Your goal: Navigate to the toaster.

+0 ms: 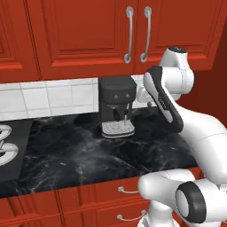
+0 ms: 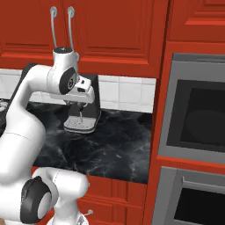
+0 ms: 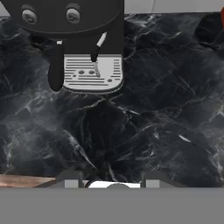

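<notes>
Right now I am holding my claw apart and empty above the black marble counter, which is stretching away to the black coffee machine sitting against the white tiles, and I cannot tell where the toaster is.

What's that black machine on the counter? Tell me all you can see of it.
It is a coffee machine: a boxy, matte black body with two small round buttons on its front. Below them a spout and a thin wand hang over a silver drip tray with slotted holes. It stands upright on the dark marbled counter, its back close to the white tiled wall, under the red cabinets. Nothing rests on the tray, and nothing but the counter touches it.
</notes>
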Controlling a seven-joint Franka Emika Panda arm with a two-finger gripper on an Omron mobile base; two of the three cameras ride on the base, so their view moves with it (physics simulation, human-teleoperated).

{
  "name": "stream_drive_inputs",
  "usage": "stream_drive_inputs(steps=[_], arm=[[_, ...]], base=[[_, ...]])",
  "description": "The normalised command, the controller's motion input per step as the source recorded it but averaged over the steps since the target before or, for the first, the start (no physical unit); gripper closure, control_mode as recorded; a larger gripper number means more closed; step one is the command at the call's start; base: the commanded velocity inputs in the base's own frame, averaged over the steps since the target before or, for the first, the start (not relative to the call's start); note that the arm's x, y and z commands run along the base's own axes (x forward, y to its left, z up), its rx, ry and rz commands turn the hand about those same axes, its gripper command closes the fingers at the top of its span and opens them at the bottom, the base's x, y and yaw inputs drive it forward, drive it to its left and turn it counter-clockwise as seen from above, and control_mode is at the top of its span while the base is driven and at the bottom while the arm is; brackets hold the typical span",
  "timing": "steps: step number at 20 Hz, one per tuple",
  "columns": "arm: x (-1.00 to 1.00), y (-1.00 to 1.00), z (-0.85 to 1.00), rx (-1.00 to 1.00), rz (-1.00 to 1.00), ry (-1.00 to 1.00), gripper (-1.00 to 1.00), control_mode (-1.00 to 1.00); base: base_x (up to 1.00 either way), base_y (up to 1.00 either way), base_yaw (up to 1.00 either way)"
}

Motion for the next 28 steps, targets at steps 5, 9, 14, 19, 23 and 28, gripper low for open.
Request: stream_drive_inputs(steps=[5, 9, 14, 19, 23, 28], arm=[[-0.02, 0.00, 0.00, 0.00, 0.00, 0.00, -1.00, 1.00], [0.00, 0.00, 0.00, 0.00, 0.00, 0.00, -1.00, 1.00], [0.00, 0.00, 0.00, 0.00, 0.00, 0.00, -1.00, 1.00], [0.00, 0.00, 0.00, 0.00, 0.00, 0.00, -1.00, 1.00], [0.00, 0.00, 0.00, 0.00, 0.00, 0.00, -1.00, 1.00], [0.00, 0.00, 0.00, 0.00, 0.00, 0.00, -1.00, 1.00]], base=[[-0.34, 0.02, 0.06], [-0.84, 0.05, 0.59], [-0.65, 0.00, 0.94], [-0.44, 0.00, 1.00], [-0.36, 0.00, 0.95], [-0.16, 0.00, 0.84]])
